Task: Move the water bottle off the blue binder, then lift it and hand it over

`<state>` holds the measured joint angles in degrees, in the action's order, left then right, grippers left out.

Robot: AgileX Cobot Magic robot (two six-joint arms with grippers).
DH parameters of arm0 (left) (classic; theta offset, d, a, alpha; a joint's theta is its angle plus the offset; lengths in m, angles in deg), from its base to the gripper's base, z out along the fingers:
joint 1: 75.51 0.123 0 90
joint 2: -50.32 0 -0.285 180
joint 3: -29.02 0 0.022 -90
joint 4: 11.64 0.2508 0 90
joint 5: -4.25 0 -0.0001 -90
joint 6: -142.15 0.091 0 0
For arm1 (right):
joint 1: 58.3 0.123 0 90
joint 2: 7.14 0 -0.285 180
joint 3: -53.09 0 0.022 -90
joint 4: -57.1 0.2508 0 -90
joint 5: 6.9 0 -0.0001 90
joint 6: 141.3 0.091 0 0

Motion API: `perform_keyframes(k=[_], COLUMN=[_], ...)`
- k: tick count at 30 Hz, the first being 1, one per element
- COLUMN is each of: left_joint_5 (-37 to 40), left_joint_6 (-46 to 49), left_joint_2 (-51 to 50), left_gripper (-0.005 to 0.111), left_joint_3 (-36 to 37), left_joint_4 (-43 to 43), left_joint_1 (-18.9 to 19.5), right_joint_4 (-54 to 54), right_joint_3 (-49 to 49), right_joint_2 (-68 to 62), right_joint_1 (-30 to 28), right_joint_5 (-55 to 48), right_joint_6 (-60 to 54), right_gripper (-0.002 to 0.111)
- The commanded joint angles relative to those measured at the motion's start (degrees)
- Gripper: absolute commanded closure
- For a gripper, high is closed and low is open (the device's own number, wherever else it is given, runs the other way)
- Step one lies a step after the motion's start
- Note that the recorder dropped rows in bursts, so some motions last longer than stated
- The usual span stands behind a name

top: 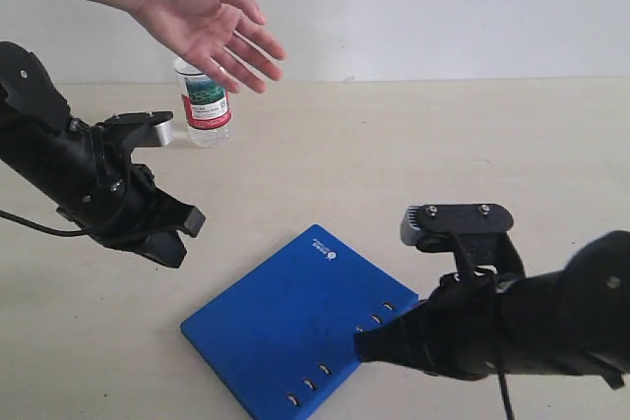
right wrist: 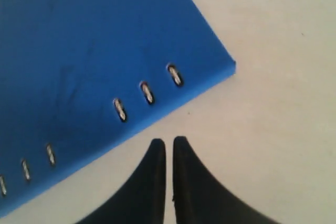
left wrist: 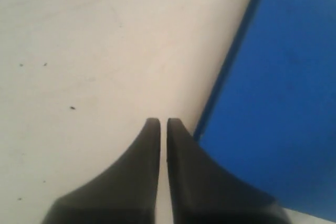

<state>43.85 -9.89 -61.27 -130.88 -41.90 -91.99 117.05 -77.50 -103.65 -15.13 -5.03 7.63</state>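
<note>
Standing upright on the pale beige tabletop (top: 443, 145), the small clear plastic water bottle (top: 207, 105) with a red-and-white label is located toward the far left of the surface in the exterior view. It is well apart from the flat rectangular bright blue binder (top: 295, 327), which lies flat near the front centre. The top of the bottle is hidden behind a bare human hand (top: 212, 22) that reaches in from the upper left, open, with the fingers spread. Whether the hand touches the bottle cannot be determined. A small white logo (top: 326, 251) marks the far corner of the binder cover, and a row of metal-lined ring slots (top: 374, 320) runs along its right-hand edge. The black left gripper (top: 182, 233) is positioned left of the binder, between it and the bottle. In the left wrist view its jaws are drawn together to a thin slit, gripping nothing, with the tips over bare tabletop just beside one binder edge. The black right gripper (top: 366, 346) is positioned at the slotted edge of the binder. In the right wrist view its jaws are likewise drawn together and empty, with the tips over the tabletop just beside that edge.
</note>
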Motion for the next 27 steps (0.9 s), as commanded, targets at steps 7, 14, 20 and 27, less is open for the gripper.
perform_keyframes(k=[7,14,20,27], left_joint_5=[2.2,5.6,9.7,1.2], left_joint_6=[3.1,13.9,21.1,12.3], left_joint_2=[-0.1,-4.4,-8.5,-1.0], left_gripper=[0.102,0.102,0.102,0.102], left_joint_3=[1.5,1.5,1.5,1.5], left_joint_4=[-3.1,-15.3,-22.6,-13.5], left_joint_1=[0.0,0.0,0.0,1.2], right_joint_4=[-0.6,-0.4,-0.7,-8.6], right_joint_3=[-12.5,-19.4,-27.7,-31.0], right_joint_2=[-14.8,-15.5,-19.3,-18.1], right_joint_1=[-13.1,-14.0,-14.0,-15.3], right_joint_5=[-12.8,-14.6,-19.5,-27.0], right_joint_6=[-1.0,-2.0,-5.0,-3.9], right_gripper=[0.109,0.109,0.109,0.109])
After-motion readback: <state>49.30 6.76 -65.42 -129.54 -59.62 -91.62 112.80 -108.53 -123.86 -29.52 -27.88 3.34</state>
